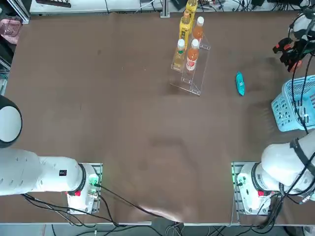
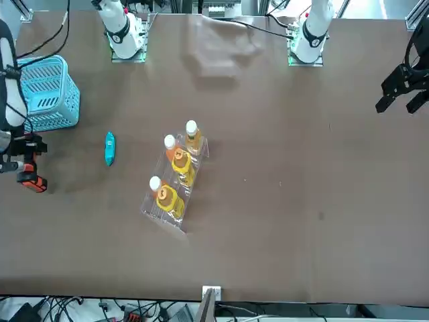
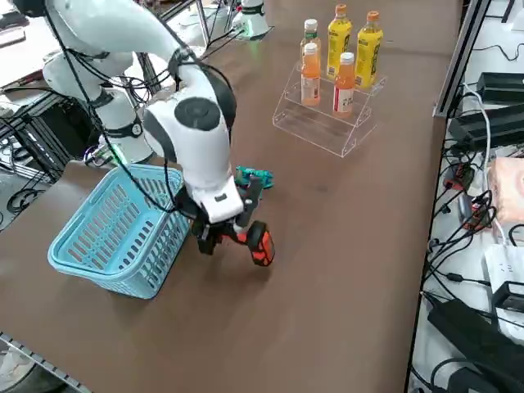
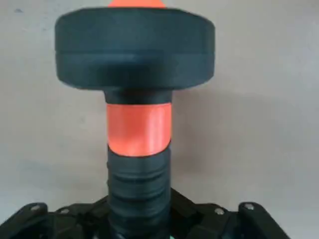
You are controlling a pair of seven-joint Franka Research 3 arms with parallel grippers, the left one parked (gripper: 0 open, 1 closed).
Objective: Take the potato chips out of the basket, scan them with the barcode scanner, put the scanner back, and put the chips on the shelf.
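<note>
Brown table [image 1: 123,123]: one chips packet [image 1: 239,83], one basket [image 3: 115,237], five bottles [image 3: 344,82], right gripper [image 3: 225,232] jaws clamped on one scanner [image 4: 137,99].

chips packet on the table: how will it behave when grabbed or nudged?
The potato chips packet looks small and narrow, so probably light and easily shoved. It lies flat, so it should slide rather than tip. Its wrapper is likely soft and crushable under the jaws.

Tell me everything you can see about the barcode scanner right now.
The barcode scanner is black, plastic-looking, pistol-shaped, with an orange-red band on its ribbed handle and a wide flat head. The right gripper is shut on its handle, holding it low over the brown table, beside the basket. Whether it touches the table isn't clear.
</note>
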